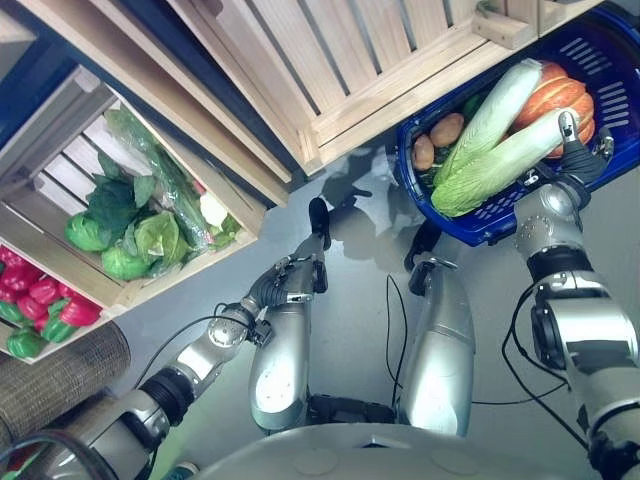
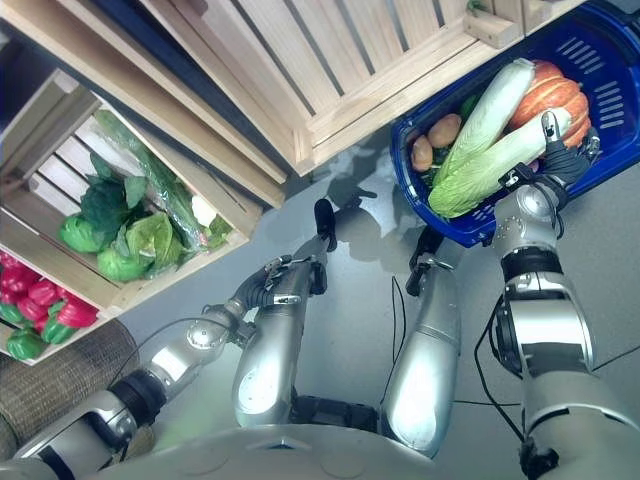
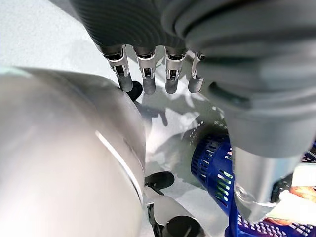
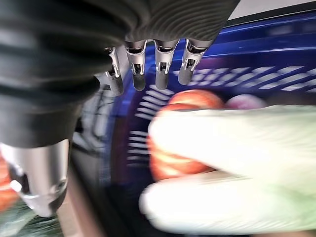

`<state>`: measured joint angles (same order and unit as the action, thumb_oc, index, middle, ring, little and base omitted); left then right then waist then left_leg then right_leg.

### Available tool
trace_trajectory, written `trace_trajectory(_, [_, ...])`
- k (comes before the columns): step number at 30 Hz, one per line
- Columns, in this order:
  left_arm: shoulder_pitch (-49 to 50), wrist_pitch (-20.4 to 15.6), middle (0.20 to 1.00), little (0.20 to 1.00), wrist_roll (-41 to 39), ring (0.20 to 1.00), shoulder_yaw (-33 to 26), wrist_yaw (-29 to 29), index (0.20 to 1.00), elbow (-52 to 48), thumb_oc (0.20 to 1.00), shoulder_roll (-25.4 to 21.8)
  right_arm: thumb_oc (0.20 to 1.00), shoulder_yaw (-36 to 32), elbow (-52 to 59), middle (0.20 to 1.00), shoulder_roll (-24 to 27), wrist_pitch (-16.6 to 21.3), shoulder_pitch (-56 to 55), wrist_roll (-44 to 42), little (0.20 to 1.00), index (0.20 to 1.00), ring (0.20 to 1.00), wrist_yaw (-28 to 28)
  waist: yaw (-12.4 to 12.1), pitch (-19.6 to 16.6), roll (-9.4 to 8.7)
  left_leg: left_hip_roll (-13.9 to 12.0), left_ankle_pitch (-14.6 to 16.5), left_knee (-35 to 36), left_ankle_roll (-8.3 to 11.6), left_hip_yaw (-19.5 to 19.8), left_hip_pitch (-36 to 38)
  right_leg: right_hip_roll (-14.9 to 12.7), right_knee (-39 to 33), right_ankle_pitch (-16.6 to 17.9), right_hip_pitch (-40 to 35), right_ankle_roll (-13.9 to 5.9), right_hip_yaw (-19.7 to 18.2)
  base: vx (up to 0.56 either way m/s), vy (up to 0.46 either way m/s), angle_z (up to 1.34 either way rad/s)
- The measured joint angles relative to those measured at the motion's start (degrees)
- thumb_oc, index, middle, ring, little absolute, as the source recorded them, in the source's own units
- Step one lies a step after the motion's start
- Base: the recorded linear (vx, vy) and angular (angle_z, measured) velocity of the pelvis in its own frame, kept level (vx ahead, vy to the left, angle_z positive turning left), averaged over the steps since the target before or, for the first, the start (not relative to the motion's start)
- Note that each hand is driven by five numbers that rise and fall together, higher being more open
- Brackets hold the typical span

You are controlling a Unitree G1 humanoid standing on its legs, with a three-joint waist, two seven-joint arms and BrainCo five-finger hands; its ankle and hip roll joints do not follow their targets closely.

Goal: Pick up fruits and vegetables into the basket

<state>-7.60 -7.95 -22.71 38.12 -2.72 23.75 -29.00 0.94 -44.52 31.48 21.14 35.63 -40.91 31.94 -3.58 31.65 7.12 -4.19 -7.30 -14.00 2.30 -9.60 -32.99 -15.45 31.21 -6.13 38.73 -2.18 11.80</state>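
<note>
The blue basket (image 1: 500, 232) stands on the grey floor at the upper right. Two long pale-green cabbages (image 1: 490, 170) lie across it, over an orange pumpkin (image 1: 560, 95) and two potatoes (image 1: 447, 128). My right hand (image 1: 578, 155) hovers over the basket's near side, open, with a fingertip at the end of the lower cabbage. In the right wrist view its fingers (image 4: 160, 74) are straight and hold nothing, and the cabbage (image 4: 237, 148) and pumpkin (image 4: 187, 101) lie past them. My left hand (image 1: 285, 283) hangs low in the middle, open, with straight fingers (image 3: 148, 81).
A wooden crate (image 1: 60, 170) on the left holds leafy greens (image 1: 120, 225) and a bagged cucumber (image 1: 165, 180). Below it lie red and green peppers (image 1: 45, 300). A slatted wooden crate (image 1: 350, 80) sits between that crate and the basket. A brown woven mat (image 1: 60, 375) is at the lower left.
</note>
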Motion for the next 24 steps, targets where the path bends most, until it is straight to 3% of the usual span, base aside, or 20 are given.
trace_trajectory(8, [4.37,1.47,1.000,1.000,-3.18,1.000,-7.65,5.54,1.000,5.58,1.000,6.15,1.000,0.10,20.01,1.000,-5.28,8.96,-21.38,9.95,1.000,1.000,1.000,-0.23,5.59,0.08,-0.56,-1.23,0.77,5.68,0.28,-1.43,15.51,3.23,-10.37,2.59,-17.12,-1.50,0.21,0.01,-0.001,-0.13])
trace_trajectory(13, [8.46,1.52,1.000,1.000,-3.10,1.000,-11.27,8.58,1.000,7.21,1.000,6.09,1.000,3.02,23.70,1.000,-8.51,9.00,-28.75,15.78,1.000,1.000,1.000,-4.89,6.78,-4.46,-4.89,-2.88,1.06,8.96,1.37,-2.41,22.27,5.38,-15.50,3.14,-23.76,-1.55,0.12,0.12,0.016,-0.14])
trace_trajectory(15, [9.39,1.50,1.000,1.000,-2.81,1.000,-11.41,9.72,1.000,8.85,1.000,6.83,1.000,4.45,23.71,1.000,-9.46,7.85,-31.14,17.83,1.000,1.000,1.000,-6.67,6.88,-6.61,-5.80,-3.13,1.00,10.82,1.62,-2.63,25.12,6.06,-17.69,3.53,-26.80,-1.59,0.28,0.12,0.040,-0.08])
trace_trajectory(17, [11.90,1.37,1.000,1.000,-2.00,1.000,-11.85,11.04,1.000,10.63,1.000,8.25,1.000,7.93,23.59,1.000,-9.96,4.92,-34.78,20.39,1.000,1.000,1.000,-10.47,6.90,-12.37,-6.44,-3.47,1.15,12.94,1.87,-3.14,27.72,6.59,-20.87,3.97,-29.74,-1.97,0.45,0.11,0.045,-0.05])
trace_trajectory(24, [12.50,0.31,1.000,1.000,0.92,1.000,-14.26,13.45,1.000,17.81,1.000,10.71,1.000,15.76,14.88,1.000,-11.26,-7.88,-37.23,19.44,1.000,1.000,1.000,-27.16,6.34,-19.79,-6.50,-2.92,0.68,17.58,2.42,-2.91,34.32,7.54,-28.69,5.84,-38.42,-2.68,2.26,0.04,0.044,0.07])
